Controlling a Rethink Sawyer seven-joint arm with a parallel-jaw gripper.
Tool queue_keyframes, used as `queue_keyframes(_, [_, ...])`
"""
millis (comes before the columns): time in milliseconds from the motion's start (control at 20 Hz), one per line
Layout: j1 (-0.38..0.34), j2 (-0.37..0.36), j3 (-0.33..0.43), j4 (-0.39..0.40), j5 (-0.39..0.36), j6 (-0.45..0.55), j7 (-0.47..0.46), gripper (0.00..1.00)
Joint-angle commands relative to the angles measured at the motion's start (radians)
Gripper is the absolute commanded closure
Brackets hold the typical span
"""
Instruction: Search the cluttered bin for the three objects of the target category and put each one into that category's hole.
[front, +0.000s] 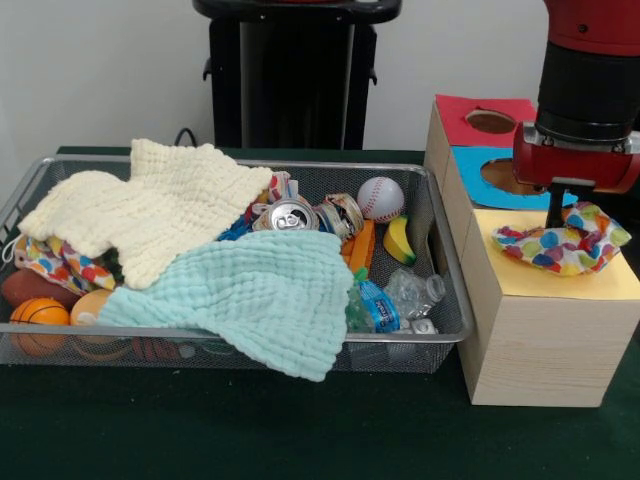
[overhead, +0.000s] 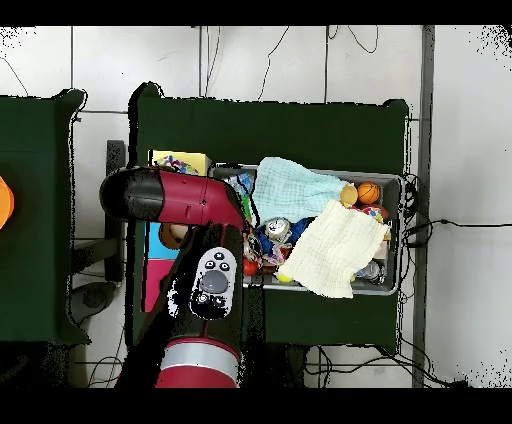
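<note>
Working across the front view from the left, the wire bin (front: 440, 262) is sitting on the green surface (front: 250, 430), and at its left end an orange ball (front: 38, 313) is peeking out from beneath the heap. A cream cloth (front: 150, 208) is lying over the far left of the pile and a mint cloth (front: 250, 292) is draping over the near rim, so much of the clutter is staying hidden under them. Further right, a crushed can (front: 292, 215), a baseball (front: 380, 198), a toy banana (front: 400, 240) and a plastic bottle (front: 378, 305) are showing in the gap the cloths are leaving.

Right of the bin, just beside it, the wooden box (front: 545, 345) is presenting its red, blue and yellow panels, the red and blue ones with holes in view. A multicoloured cloth (front: 560, 245) is lying bunched on the yellow panel, seemingly over that panel's hole, which suggests cloths are the target category and this one is being delivered. The hand (front: 553, 205) is hanging directly above it; I cannot tell whether it is gripping the cloth or has let go.
</note>
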Motion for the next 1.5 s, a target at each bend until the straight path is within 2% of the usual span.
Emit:
queue_keyframes(50, [-0.019,-0.004,0.039,0.081,-0.013,0.097,0.156,1.00])
queue_keyframes(500, [-0.043,0.009,0.060,0.090,-0.017,0.063,0.131,1.00])
queue_keyframes(1500, [-0.049,0.011,0.063,0.102,-0.015,0.067,0.132,1.00])
